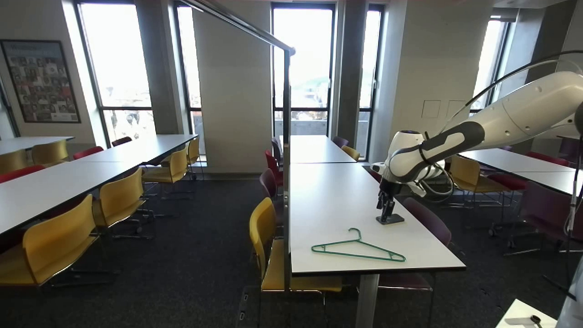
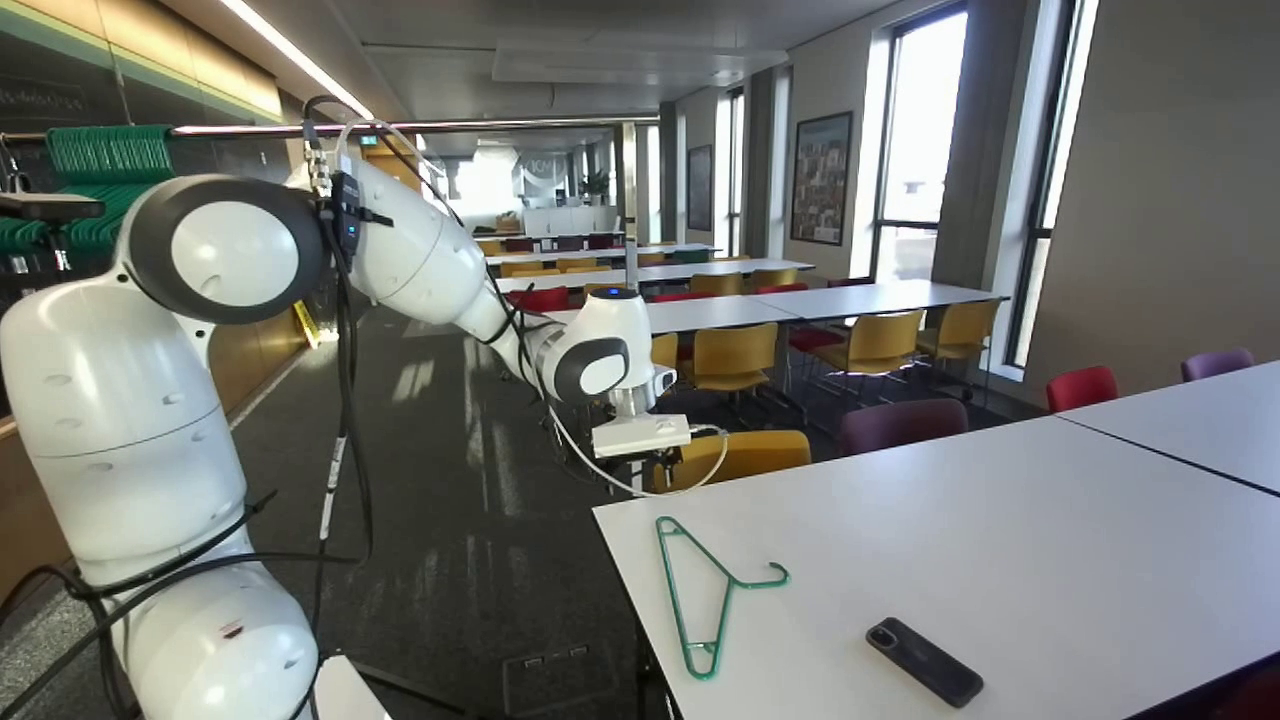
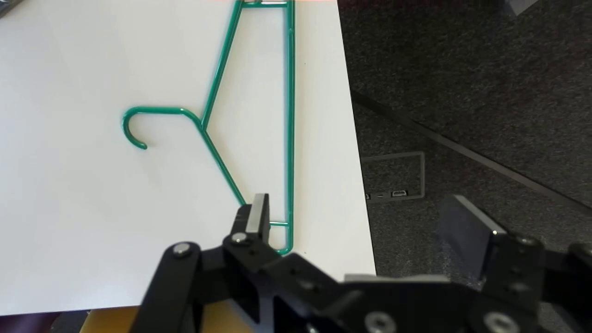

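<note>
Jaws near green, plastic-looking hanger [image 3: 202,126]

Your jaws are standing wide apart, partly hiding a green clothes hanger [image 3: 203,127] lying on the white table [image 3: 69,208].

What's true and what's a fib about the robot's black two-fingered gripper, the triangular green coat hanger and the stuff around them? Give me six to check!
1. The robot's black two-fingered gripper is open. True.
2. The triangular green coat hanger lies on the white rectangular table. True.
3. The hanger sticks out past the table's edge. False: all of it lies on top of the table.
4. A dark rectangular phone lies on the same table. True.
5. The phone and the hanger touch each other. False: they lie apart.
6. All the seats in the room are yellow. False: there is a red chair and a purple chair too.
</note>
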Robot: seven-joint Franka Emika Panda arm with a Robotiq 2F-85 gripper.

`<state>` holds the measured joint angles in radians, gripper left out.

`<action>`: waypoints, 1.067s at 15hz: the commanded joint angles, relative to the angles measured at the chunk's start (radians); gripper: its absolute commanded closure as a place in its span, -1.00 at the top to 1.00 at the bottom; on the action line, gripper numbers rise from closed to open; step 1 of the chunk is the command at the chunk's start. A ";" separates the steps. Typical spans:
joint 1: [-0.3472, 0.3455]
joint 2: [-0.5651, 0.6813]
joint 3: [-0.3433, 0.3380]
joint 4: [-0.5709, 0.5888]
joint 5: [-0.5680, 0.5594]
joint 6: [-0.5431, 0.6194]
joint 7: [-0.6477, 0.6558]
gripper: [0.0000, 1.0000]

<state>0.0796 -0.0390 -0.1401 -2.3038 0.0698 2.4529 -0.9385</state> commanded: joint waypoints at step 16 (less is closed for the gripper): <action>-0.123 0.503 0.121 0.286 -0.078 0.176 0.138 1.00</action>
<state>-0.0296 0.4085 -0.0319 -2.0591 0.0573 2.5795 -0.8727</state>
